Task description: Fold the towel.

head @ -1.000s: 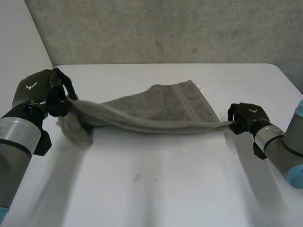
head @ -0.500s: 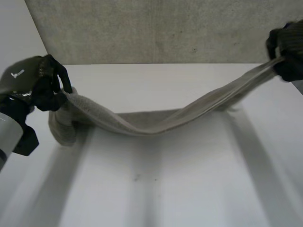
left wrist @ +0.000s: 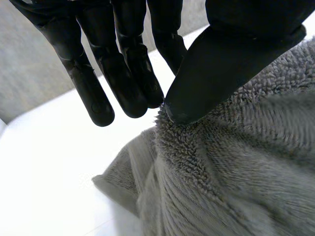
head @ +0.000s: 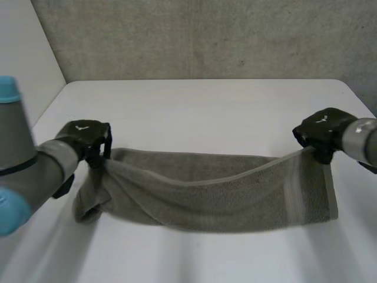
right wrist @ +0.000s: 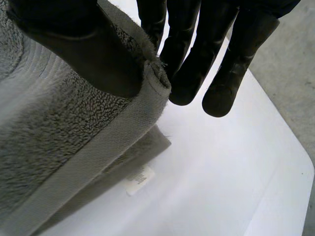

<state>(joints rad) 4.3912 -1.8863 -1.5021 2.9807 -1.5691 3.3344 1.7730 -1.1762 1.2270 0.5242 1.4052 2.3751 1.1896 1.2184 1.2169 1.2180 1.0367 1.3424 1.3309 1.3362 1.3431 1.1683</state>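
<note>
A grey terry towel (head: 206, 197) is held stretched between two black robot hands above a white table (head: 206, 106). Its upper edge sags in the middle, and its lower part is apparently resting on the tabletop, though contact is hard to judge from the head view. The towel's left end is pinched between the thumb and straight fingers of the left hand (head: 88, 138), where the cloth is bunched and a flap hangs below. The hemmed right corner is clamped in the same way by the right hand (head: 321, 134). A small white care label (right wrist: 138, 180) is seen on the layer lying beneath that corner. For a clean fold, both pinches are best held firm and the two ends carried level and at one pace. The bunching at the left should be drawn out before the held edge is laid square on the opposite edge. Counted: one towel, one label, one table, two hands.
</note>
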